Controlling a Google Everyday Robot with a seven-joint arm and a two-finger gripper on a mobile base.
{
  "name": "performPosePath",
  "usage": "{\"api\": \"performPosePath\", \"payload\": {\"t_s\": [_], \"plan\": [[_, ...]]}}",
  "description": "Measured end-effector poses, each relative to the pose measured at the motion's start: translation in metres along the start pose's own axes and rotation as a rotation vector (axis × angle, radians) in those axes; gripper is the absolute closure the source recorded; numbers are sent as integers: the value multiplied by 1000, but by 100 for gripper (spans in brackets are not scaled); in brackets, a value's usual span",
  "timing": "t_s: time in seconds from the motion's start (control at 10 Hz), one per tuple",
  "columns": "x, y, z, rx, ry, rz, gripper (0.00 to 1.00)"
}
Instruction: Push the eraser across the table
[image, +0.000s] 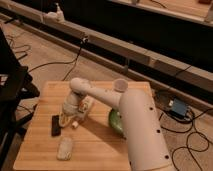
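The eraser (56, 125) is a small flat black block lying on the left part of the light-brown wooden table (95, 150). My white arm reaches from the lower right over the table. My gripper (66, 118) hangs low just right of the eraser, close to its right edge; I cannot tell whether it touches it.
A whitish textured pad (65, 148) lies near the table's front left. A white bottle with a reddish label (86, 107) lies beside the gripper. A green bowl (115, 121) is partly hidden behind my arm. Cables run over the floor around the table.
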Motion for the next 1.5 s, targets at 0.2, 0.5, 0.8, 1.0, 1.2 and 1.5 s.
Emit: {"api": "performPosePath", "payload": {"t_s": [0.2, 0.5, 0.8, 1.0, 1.2, 1.5], "plan": [[-7, -16, 9, -7, -7, -44, 100], [-17, -50, 14, -11, -5, -126, 100], [-29, -83, 27, -28, -23, -209, 100], [-35, -102, 31, -18, -39, -260, 100], [-43, -111, 35, -3, -64, -292, 100], [-63, -124, 35, 11, -80, -356, 100]]}}
